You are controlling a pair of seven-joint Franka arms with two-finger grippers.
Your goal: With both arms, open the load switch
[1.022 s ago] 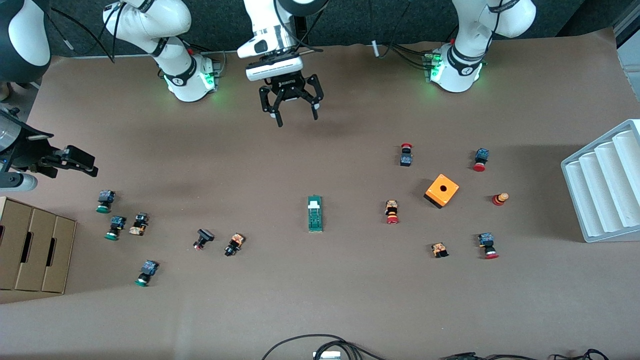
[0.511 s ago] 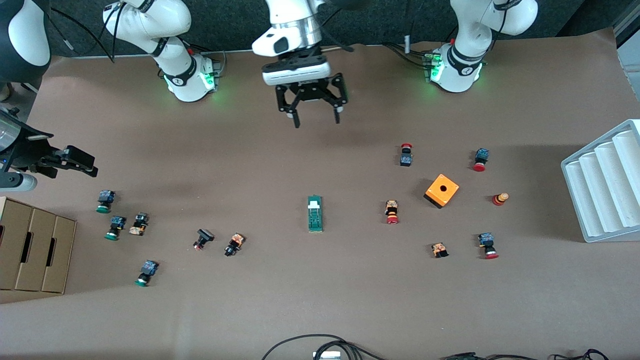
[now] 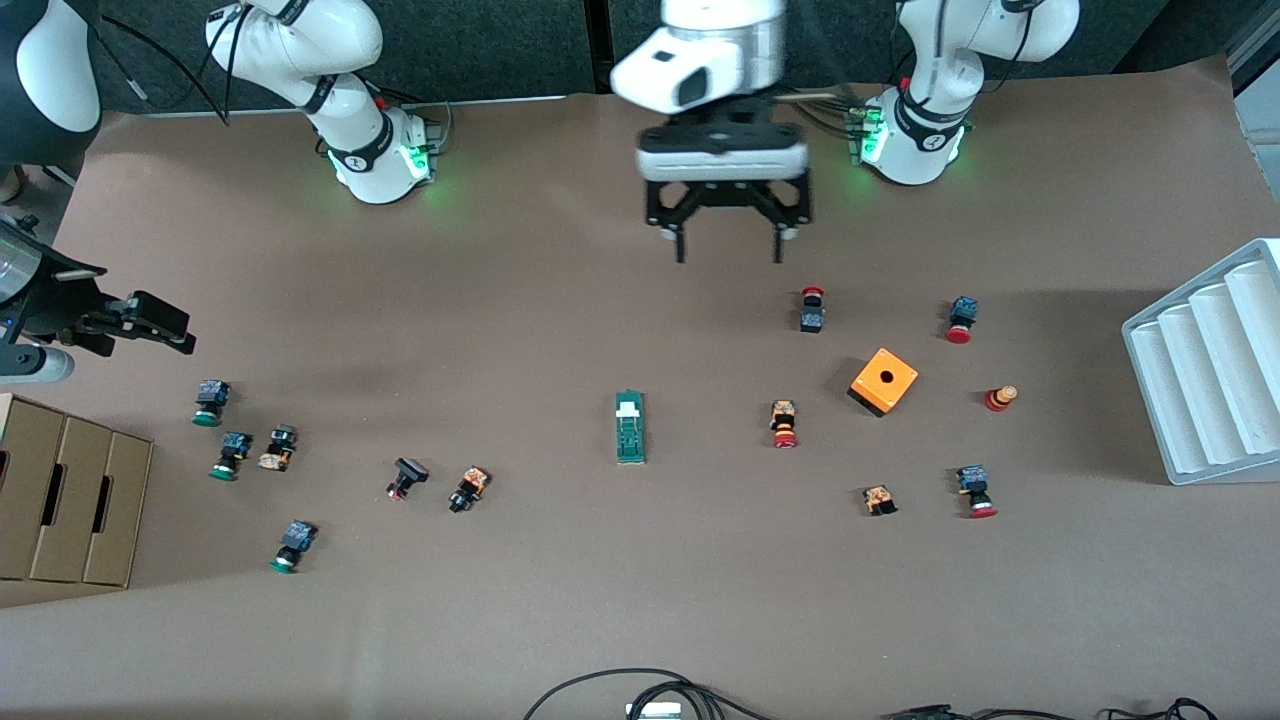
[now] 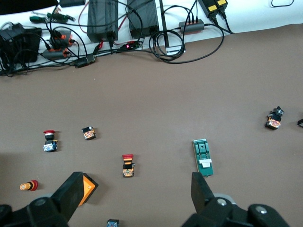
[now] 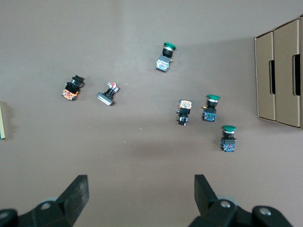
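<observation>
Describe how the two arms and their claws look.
Both arms are glossy white, rounded segments with black joint bands; each base glows green and trails black cables. The left claw is black with two thin fingers, hung under a white and black wrist block. The right claw is black too, on a grey metal wrist. In the wrist views, each claw's fingers are flat black wedges.

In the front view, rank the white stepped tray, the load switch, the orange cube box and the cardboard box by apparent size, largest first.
1. White stepped tray
2. Cardboard box, partly cut off by the view's edge, so its rank against the tray is unsure
3. Orange cube box
4. Load switch, close to the cube
</observation>
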